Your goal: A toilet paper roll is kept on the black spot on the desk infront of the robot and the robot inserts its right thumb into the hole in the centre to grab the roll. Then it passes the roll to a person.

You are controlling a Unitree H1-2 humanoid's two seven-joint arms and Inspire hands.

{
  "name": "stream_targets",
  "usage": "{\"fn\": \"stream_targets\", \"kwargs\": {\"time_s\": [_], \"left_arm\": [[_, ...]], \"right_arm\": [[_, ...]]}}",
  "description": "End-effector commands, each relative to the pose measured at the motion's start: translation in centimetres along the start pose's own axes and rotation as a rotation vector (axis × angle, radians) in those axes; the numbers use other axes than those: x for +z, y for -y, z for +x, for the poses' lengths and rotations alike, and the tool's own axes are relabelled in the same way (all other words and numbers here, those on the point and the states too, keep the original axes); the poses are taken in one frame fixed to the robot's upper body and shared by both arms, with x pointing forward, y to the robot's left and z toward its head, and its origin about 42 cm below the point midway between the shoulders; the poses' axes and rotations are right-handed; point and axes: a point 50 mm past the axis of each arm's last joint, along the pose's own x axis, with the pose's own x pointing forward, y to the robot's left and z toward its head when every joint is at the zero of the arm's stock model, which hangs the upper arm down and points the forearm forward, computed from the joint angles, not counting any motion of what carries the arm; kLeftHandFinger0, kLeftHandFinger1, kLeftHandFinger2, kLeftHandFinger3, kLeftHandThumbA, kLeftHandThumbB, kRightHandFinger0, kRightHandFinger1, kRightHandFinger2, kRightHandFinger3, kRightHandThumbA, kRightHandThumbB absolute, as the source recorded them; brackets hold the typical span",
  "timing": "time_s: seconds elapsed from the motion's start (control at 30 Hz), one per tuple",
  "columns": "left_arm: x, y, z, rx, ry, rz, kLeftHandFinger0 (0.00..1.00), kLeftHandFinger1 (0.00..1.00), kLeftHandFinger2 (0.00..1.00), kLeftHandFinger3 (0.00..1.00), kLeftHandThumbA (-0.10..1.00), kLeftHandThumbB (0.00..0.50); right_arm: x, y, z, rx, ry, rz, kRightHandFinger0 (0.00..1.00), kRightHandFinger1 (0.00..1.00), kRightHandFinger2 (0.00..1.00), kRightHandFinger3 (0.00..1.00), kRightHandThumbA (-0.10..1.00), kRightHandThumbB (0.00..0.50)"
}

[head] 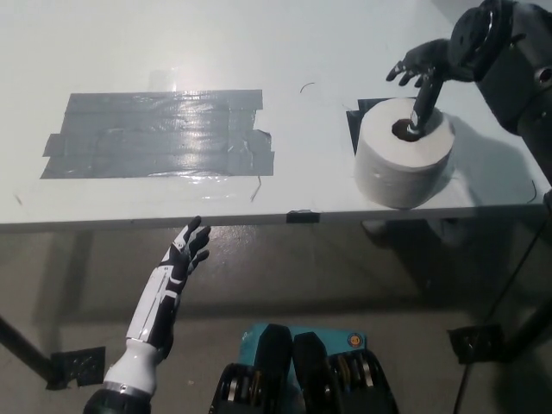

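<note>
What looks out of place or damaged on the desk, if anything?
Nothing is spilled or broken. The large grey tape patch is rough: its strips overlap unevenly, and its right edge is torn and ragged. The toilet paper roll stands upright near the desk's front edge, with a finger of the right hand entering its hole.

Robot test lab, plain white desk (216,52) marked with grey tape patch (159,134), bare concrete floor (345,285)
</note>
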Motion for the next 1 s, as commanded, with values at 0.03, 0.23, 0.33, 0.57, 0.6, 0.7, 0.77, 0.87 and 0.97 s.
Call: {"fn": "stream_targets", "kwargs": {"time_s": [0.03,0.23,0.33,0.57,0.6,0.7,0.77,0.87,0.97], "left_arm": [[1.2,-0.2,0.5,-0.014,0.055,0.017,1.00,1.00,1.00,1.00,1.00,0.170],[1.3,-0.3,0.6,-0.014,0.054,0.009,1.00,1.00,1.00,1.00,1.00,0.169],[1.3,-0.2,0.5,-0.012,0.051,0.007,1.00,1.00,1.00,1.00,1.00,0.171],[1.3,0.0,0.5,-0.013,0.053,0.006,1.00,1.00,1.00,1.00,1.00,0.176],[1.4,-0.1,0.6,-0.014,0.052,-0.001,1.00,1.00,1.00,1.00,1.00,0.176],[1.5,-0.2,1.0,-0.016,0.063,0.006,1.00,1.00,1.00,1.00,1.00,0.185],[1.7,-0.3,1.2,-0.017,0.071,0.008,1.00,1.00,1.00,1.00,1.00,0.182],[1.7,-0.3,1.3,-0.014,0.075,0.004,1.00,1.00,1.00,1.00,1.00,0.183],[1.9,-0.4,1.7,-0.014,0.084,0.004,1.00,1.00,1.00,1.00,1.00,0.184]], "right_arm": [[0.4,1.6,-0.8,-0.115,0.006,-0.020,1.00,1.00,1.00,1.00,1.00,0.428],[-0.2,0.8,-0.1,-0.130,0.003,-0.042,1.00,1.00,1.00,1.00,1.00,0.442],[-0.4,0.1,0.4,-0.136,0.007,-0.022,1.00,1.00,1.00,1.00,1.00,0.436],[0.5,-2.4,2.2,-0.163,0.004,-0.018,1.00,1.00,1.00,1.00,1.00,0.364],[0.7,-2.6,2.3,-0.165,0.007,-0.013,1.00,1.00,1.00,1.00,0.99,0.363],[1.2,-3.4,2.8,-0.179,0.004,-0.001,1.00,1.00,1.00,1.00,0.75,0.340],[1.4,-3.7,2.9,-0.183,0.009,0.006,0.89,0.88,0.92,1.00,0.58,0.306],[1.5,-4.4,3.4,-0.180,0.003,0.068,0.29,0.29,0.46,1.00,0.35,0.320],[1.5,-4.7,3.5,-0.183,0.013,0.010,0.00,0.15,0.42,0.56,-0.09,0.283]]}}
